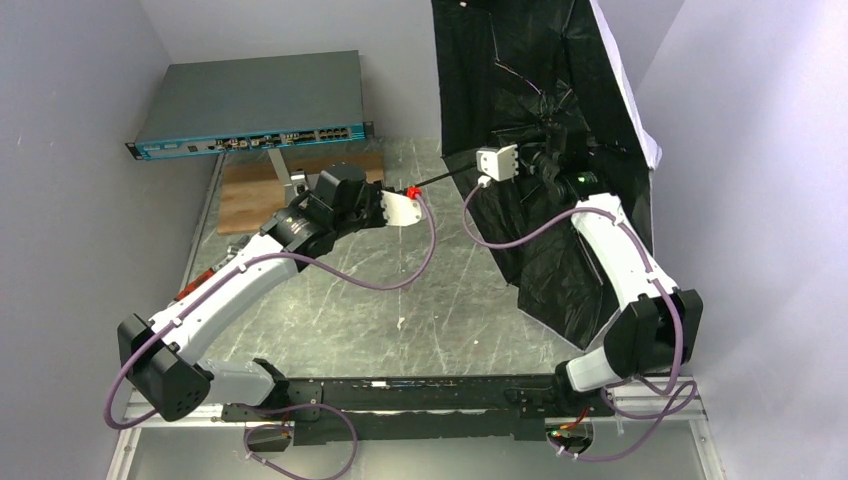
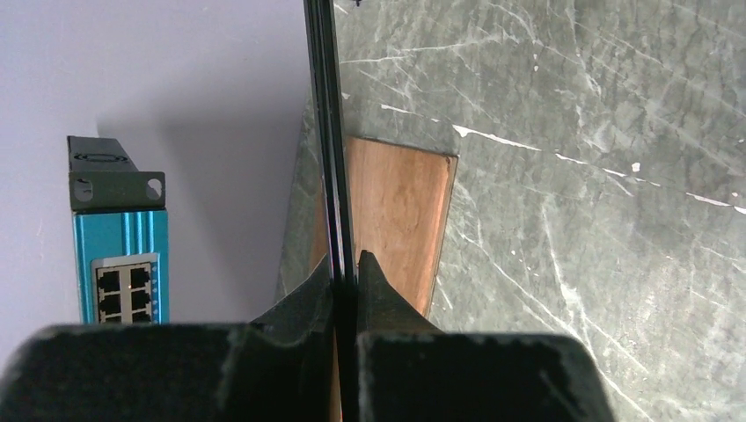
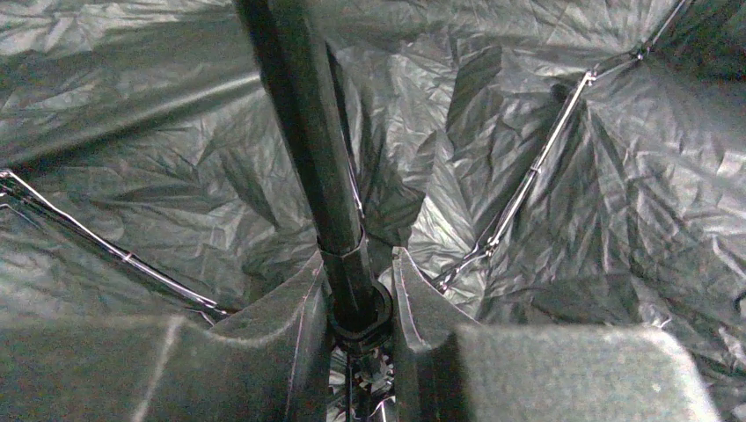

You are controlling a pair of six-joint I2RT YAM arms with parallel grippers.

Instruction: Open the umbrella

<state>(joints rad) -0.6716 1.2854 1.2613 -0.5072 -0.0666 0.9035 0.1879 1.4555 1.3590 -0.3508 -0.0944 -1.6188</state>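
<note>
Umbrella [image 1: 545, 120] seems light, canopy [image 3: 616, 132] floppy, shaft [image 2: 327, 132] thin and slick: left gripper [image 2: 345, 264] pinches the shaft, right gripper [image 3: 356, 290] clasps the runner [image 3: 350, 264], both sound holds.

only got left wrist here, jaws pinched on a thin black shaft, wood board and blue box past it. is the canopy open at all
Observer: Yes. In the top view the canopy is spread out on the right, its black inside facing the camera.
Operator: whats the other side doing
Observer: The right arm reaches into the canopy. The right wrist view shows the right jaws either side of a collar on the shaft, seemingly closed on it.
Operator: ribs out?
Observer: The right wrist view shows thin metal ribs stretched along the wrinkled fabric on both sides of the shaft.
</note>
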